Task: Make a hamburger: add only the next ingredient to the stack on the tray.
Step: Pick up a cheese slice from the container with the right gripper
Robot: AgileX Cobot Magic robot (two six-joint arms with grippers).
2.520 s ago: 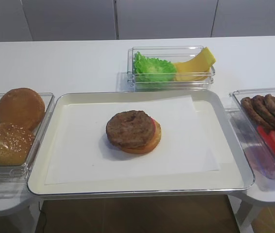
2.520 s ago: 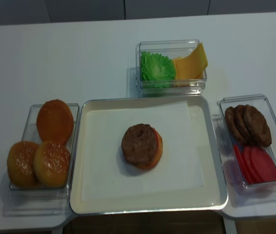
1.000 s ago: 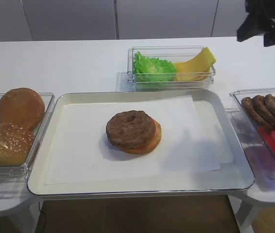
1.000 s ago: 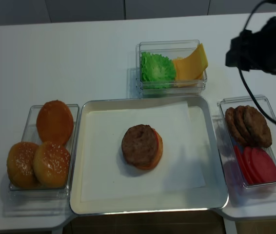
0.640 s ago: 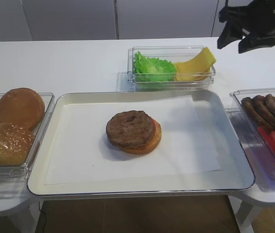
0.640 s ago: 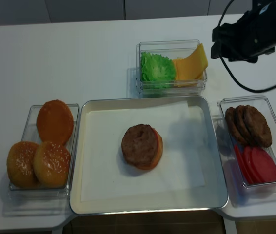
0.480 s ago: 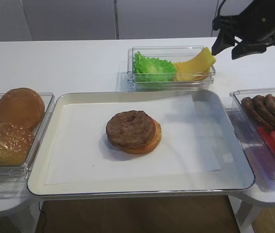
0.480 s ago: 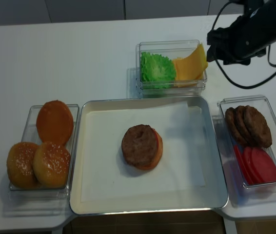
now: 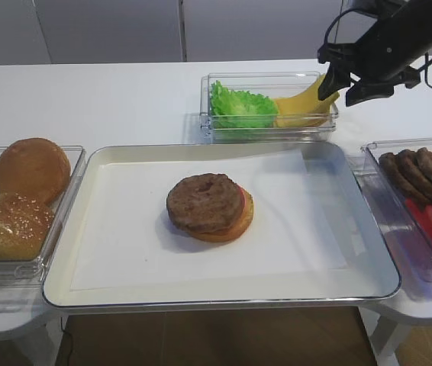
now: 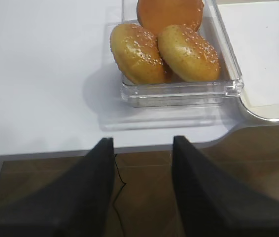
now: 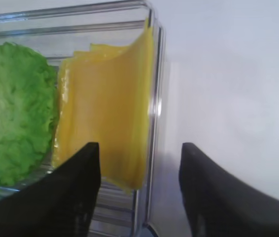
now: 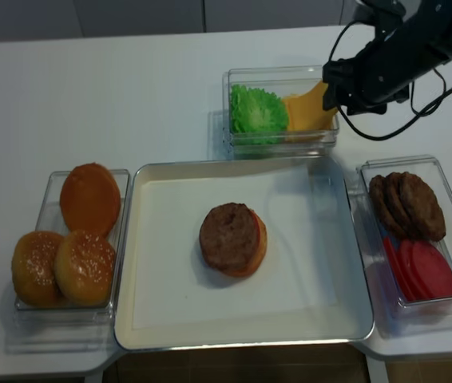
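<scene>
The yellow cheese slice leans against the right wall of a clear container behind the tray; it also shows from above. My right gripper hovers at that container's right end, open. In the right wrist view its fingertips straddle the slice's lower right edge and the container wall, and I see no contact. The stack, with a brown patty on top, sits mid-tray. The tray is cream-white with a metal rim. My left gripper hangs open and empty off the table's front edge.
Green lettuce shares the cheese container. A clear container of whole buns stands left of the tray. Another with patties and tomato slices stands to the right. The right arm's cable loops over the table.
The right arm came in from the upper right and moved left and down to the cheese container's right end. Its jaws narrowed slightly. Nothing else moved.
</scene>
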